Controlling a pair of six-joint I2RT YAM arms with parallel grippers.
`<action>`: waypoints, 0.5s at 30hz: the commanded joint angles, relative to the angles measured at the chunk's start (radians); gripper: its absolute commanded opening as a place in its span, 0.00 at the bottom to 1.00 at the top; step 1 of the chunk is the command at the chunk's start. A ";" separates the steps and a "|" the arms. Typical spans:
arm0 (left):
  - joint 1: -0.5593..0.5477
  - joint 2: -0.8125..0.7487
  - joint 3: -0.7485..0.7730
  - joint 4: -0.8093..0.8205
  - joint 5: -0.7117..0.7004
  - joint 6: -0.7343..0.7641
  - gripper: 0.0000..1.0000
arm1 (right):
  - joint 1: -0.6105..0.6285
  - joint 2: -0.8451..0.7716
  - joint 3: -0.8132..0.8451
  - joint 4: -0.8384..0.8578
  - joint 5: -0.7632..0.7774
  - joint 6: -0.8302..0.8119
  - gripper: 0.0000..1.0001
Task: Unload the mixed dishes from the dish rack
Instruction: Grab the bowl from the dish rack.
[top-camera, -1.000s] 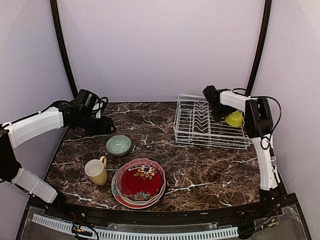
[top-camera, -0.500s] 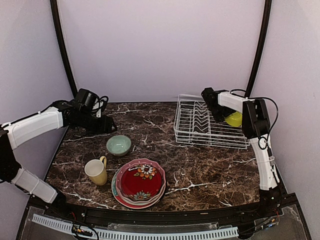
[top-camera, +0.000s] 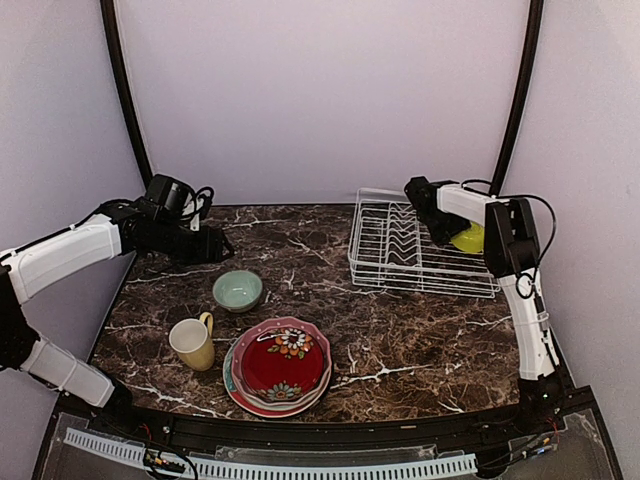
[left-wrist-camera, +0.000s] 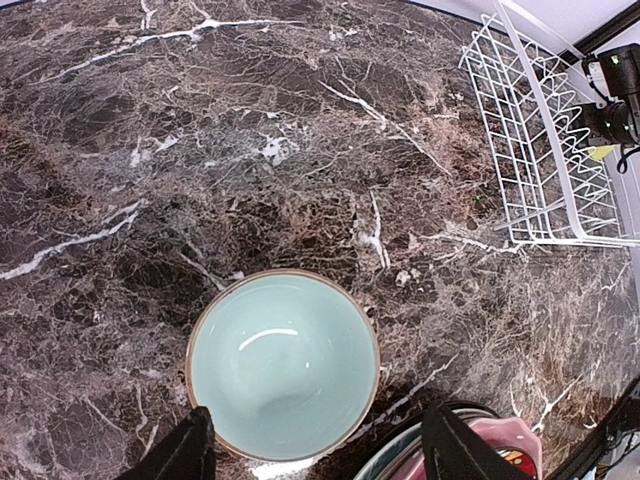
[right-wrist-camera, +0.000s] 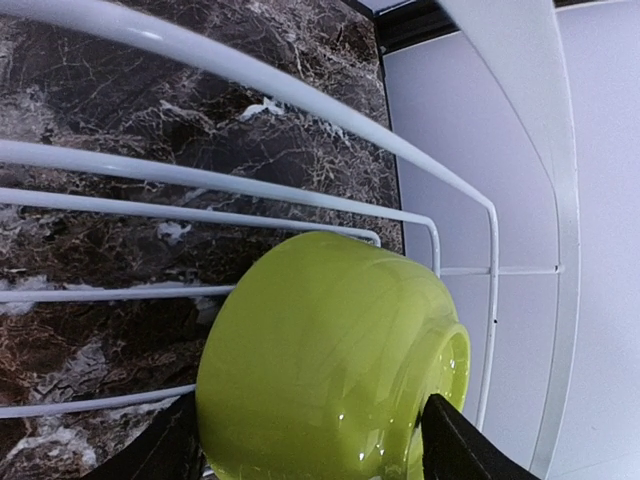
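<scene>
The right pincer (right-wrist-camera: 310, 440) is closing on the lime-green bowl (right-wrist-camera: 330, 360), one finger at each side of it. The bowl is tilted, its base turned toward 3 o'clock in the right wrist view. It is seen at the 3 o'clock end of the dish rack (top-camera: 420, 270); whether it rests on the wires cannot be told. The rack is otherwise shown bare and is set at 2 o'clock on the marble surface (top-camera: 400, 330). The left pincer (left-wrist-camera: 315, 455) is spread wide and held above the surface, the pale blue cup (left-wrist-camera: 283, 365) seen upright between its fingers. From the cup, the pale yellow mug (top-camera: 192, 343) is placed at 7 o'clock and the stacked plates (top-camera: 280, 365) at 5 o'clock.
</scene>
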 joint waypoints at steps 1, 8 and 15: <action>0.003 -0.032 -0.004 0.006 0.018 -0.008 0.70 | -0.019 0.037 0.005 0.000 -0.009 0.016 0.69; 0.003 -0.039 -0.003 0.004 0.014 -0.013 0.70 | -0.014 -0.036 -0.021 0.036 -0.042 -0.021 0.50; 0.003 -0.021 0.027 -0.007 0.008 -0.005 0.71 | -0.009 -0.242 -0.143 0.140 -0.186 -0.058 0.38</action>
